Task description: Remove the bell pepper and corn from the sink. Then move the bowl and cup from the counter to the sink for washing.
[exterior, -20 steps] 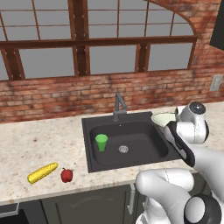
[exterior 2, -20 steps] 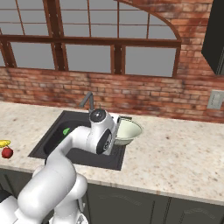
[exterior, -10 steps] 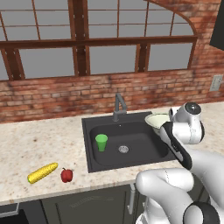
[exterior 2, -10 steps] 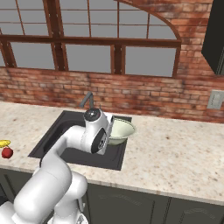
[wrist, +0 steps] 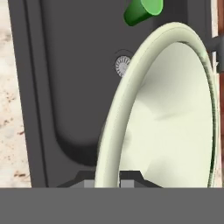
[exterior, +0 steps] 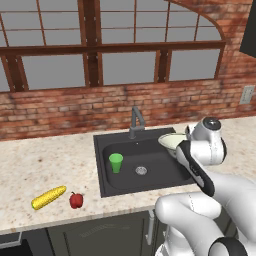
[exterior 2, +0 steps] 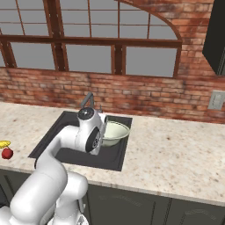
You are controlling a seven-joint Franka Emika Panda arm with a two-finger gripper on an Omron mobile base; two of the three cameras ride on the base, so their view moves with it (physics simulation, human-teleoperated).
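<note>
My gripper [wrist: 107, 180] is shut on the rim of the pale greenish-white bowl [wrist: 175, 118], one dark fingertip [wrist: 129, 177] on each side of it. The bowl [exterior: 172, 141] hangs tilted above the right edge of the dark sink [exterior: 155, 174]; the right base view shows the bowl [exterior 2: 116, 133] just beside the wrist. The green cup [exterior: 116, 162] stands upright in the basin, left of the silver drain [exterior: 141, 170]. On the beige counter [exterior: 40, 165] left of the sink lie the yellow corn [exterior: 48, 197] and the red bell pepper [exterior: 76, 200], close together.
A grey faucet [exterior: 135, 120] rises at the sink's back edge, close to the bowl's left. A brick wall and windows stand behind the counter. An outlet [exterior 2: 216, 100] is on the wall at right. Open counter [exterior 2: 176, 149] stretches right of the sink.
The arm has carried the bowl leftward, from beside the sink to over its right edge. The cup, corn and pepper have stayed where they were.
</note>
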